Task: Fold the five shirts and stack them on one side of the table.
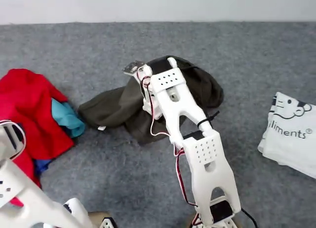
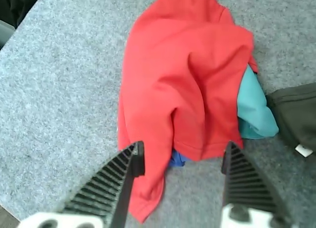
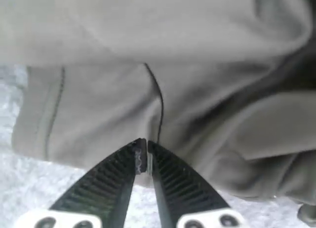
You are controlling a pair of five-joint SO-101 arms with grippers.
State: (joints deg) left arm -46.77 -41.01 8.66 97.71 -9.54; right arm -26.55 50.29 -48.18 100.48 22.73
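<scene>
A dark olive shirt (image 1: 113,107) lies crumpled mid-table, also in the right wrist view (image 3: 197,90). My right gripper (image 3: 143,146) is shut, pinching a thin fold of it at its edge; from above, the gripper (image 1: 143,82) sits over the shirt's near side. A red shirt (image 1: 29,109) is heaped at the left over a teal shirt (image 1: 66,117) and a blue one (image 1: 42,165). My left gripper (image 2: 183,151) hangs open above the red shirt's (image 2: 187,75) near edge, touching nothing. A white printed shirt (image 1: 291,132) lies folded at the right.
The grey felt table (image 1: 98,50) has free room along the back and between the olive and white shirts. The left arm's base (image 1: 19,193) fills the front left corner. The table's left edge (image 2: 19,35) runs close to the red heap.
</scene>
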